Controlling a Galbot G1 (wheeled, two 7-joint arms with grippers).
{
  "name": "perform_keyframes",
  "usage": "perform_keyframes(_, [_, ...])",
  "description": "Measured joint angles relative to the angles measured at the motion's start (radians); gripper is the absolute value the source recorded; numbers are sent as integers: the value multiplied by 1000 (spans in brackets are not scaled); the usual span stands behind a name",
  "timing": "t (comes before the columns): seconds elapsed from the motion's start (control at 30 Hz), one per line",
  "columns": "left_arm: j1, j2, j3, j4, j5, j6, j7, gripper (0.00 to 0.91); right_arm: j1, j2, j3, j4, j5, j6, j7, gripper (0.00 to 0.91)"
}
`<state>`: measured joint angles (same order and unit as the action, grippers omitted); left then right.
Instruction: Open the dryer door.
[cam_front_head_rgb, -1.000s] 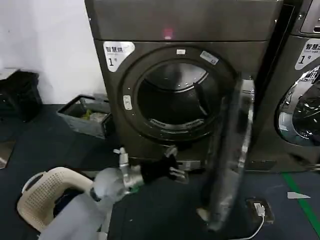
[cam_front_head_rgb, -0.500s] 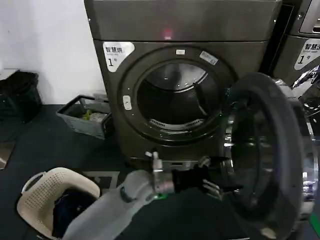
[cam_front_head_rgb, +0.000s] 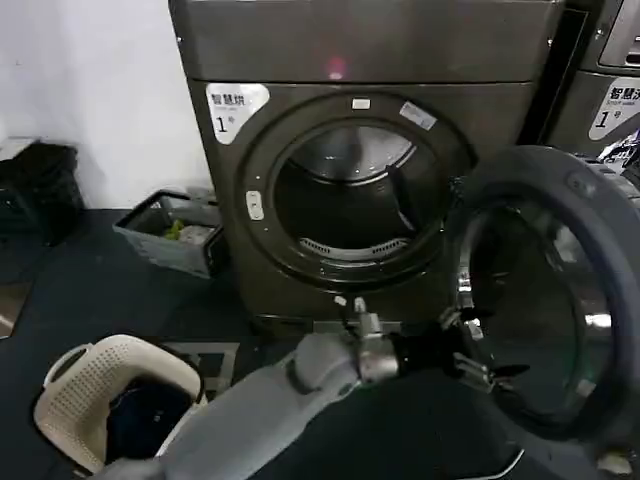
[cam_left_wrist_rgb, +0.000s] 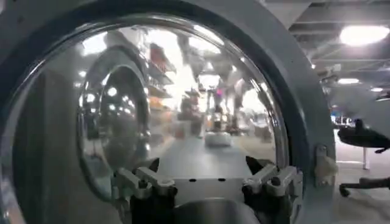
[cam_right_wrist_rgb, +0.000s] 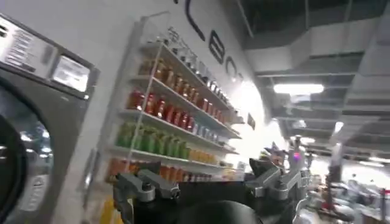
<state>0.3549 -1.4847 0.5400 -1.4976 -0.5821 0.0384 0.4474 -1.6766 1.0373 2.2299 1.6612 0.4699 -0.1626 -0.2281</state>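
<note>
One perforated cream laundry basket (cam_front_head_rgb: 95, 385) holding dark clothes sits left of the dryer (cam_front_head_rgb: 370, 150), and I see a grey crate (cam_front_head_rgb: 170, 232) of clutter by the wall. My left gripper (cam_front_head_rgb: 478, 352), fingers spread, reaches the inner grey-blue rim of the round dryer door (cam_front_head_rgb: 560, 290), swung wide right of the open drum. My right gripper (cam_right_wrist_rgb: 207, 182) hangs open, apart.

Bronze-grey metal front-loading dryer (cam_front_head_rgb: 300, 150) carried a white "1" sticker (cam_front_head_rgb: 235, 108) and a pink indicator light (cam_front_head_rgb: 336, 68). Round porthole dryer door (cam_front_head_rgb: 560, 300) showed a dark grey-blue plastic rim. Cream perforated plastic laundry basket (cam_front_head_rgb: 85, 385) sat on black floor (cam_front_head_rgb: 100, 290).
</note>
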Motion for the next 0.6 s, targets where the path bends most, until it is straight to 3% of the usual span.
perform_keyframes(0.6, [-54,-124,21,169,149,-35,-90,907,-33,8,27,24,2,15,-13,907])
